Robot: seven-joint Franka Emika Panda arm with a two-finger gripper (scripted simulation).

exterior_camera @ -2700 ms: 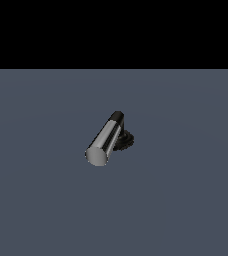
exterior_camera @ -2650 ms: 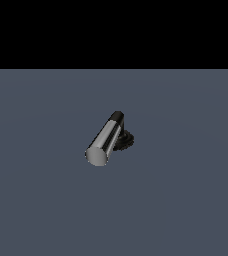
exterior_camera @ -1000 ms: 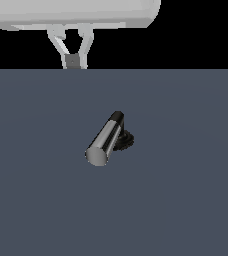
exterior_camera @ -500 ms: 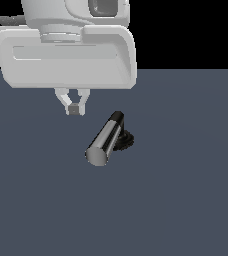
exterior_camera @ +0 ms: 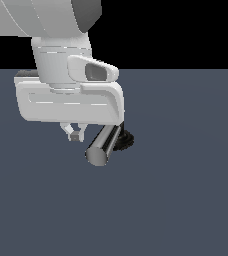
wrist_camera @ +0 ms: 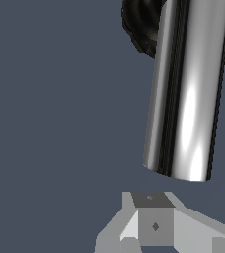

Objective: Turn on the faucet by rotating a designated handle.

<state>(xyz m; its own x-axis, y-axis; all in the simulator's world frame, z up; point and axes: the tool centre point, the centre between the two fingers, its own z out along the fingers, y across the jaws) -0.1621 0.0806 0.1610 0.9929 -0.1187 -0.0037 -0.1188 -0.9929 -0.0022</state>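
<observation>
Silver-grey handle (exterior_camera: 102, 145) lies on the dark worktop (exterior_camera: 186, 200), joined to the black faucet (exterior_camera: 123, 139) base; the hand (exterior_camera: 75, 134) hangs just beside its free end, apparently not touching, fingers drawn together on nothing; turning looks not yet begun, so contact and rotation remain.

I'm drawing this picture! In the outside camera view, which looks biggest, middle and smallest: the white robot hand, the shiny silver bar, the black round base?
1. White robot gripper, but it may be nearer the camera.
2. Shiny silver-grey cylindrical handle.
3. Black ribbed round base, partly hidden.

Gripper (exterior_camera: 75, 134) with fingers together, just beside the handle (exterior_camera: 102, 145) of the faucet (exterior_camera: 122, 140)
</observation>
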